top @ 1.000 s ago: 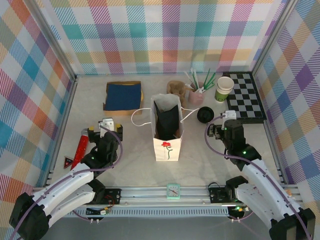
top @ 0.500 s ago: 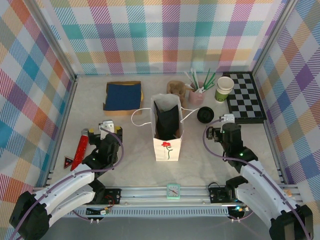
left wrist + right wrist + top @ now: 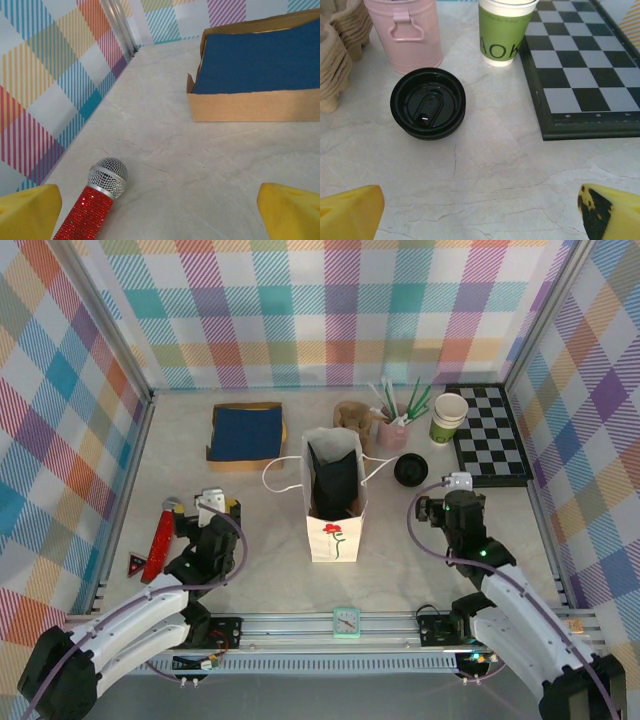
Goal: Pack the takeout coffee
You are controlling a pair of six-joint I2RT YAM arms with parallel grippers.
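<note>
No lidded takeout coffee is in view. A round black lid lies flat on the table, right of the white flower-printed paper bag, which stands upright and open. A lidless green-and-cream cup stands behind the lid. My right gripper is open just in front of the lid, yellow fingertips wide apart over bare table. My left gripper is open left of the bag, holding nothing.
A red glitter microphone lies by the left gripper. A cardboard tray with blue lining sits at back left. A pink cup of straws, a brown ridged object and a chessboard line the back right.
Both arms have drawn back slightly toward the near edge. Both stay open.
</note>
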